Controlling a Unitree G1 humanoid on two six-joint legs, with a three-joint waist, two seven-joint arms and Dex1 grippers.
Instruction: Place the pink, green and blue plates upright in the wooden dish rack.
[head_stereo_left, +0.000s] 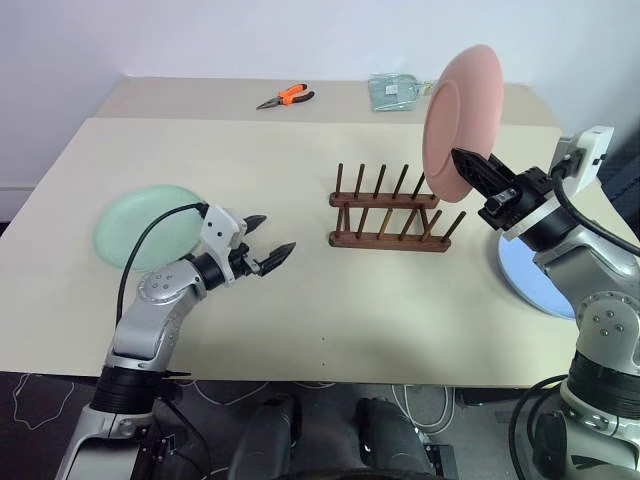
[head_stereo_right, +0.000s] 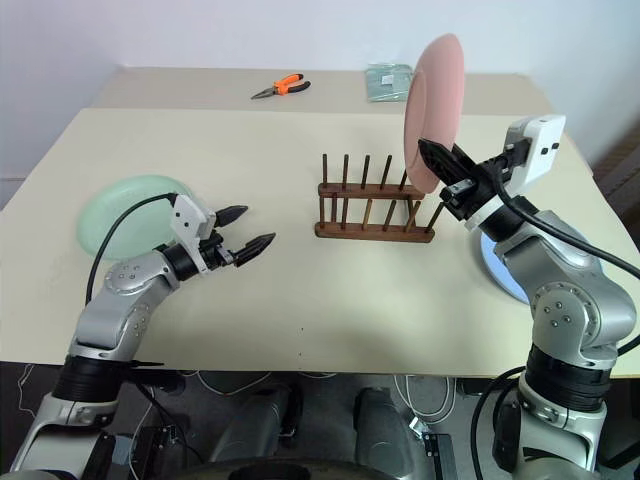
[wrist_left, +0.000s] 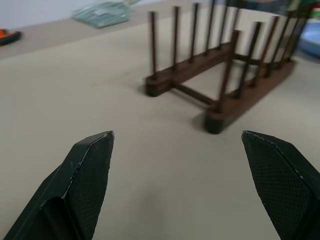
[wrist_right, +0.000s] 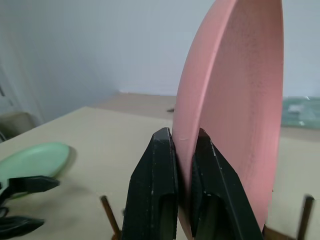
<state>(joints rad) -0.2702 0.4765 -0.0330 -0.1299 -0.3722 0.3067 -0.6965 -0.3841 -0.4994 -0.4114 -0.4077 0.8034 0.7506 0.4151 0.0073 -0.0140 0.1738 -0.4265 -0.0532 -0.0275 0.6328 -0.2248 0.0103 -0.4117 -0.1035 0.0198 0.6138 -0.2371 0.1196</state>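
R gripper (head_stereo_left: 468, 166) is pinching the pink plate (head_stereo_left: 462, 122) by its lower rim, holding it upright in the air above the R end of the wooden dish rack (head_stereo_left: 388, 213); rack is standing empty mid-table; L gripper (head_stereo_left: 270, 243) is hanging w/ fingers spread wide, nothing in them, between rack and green plate (head_stereo_left: 148, 226); green plate is lying flat near L table edge; blue plate (head_stereo_left: 535, 283) is lying flat at R edge, partly hidden behind R arm; orange pliers (head_stereo_left: 285, 97) and a clear packet (head_stereo_left: 396, 90) are sitting at the far side.
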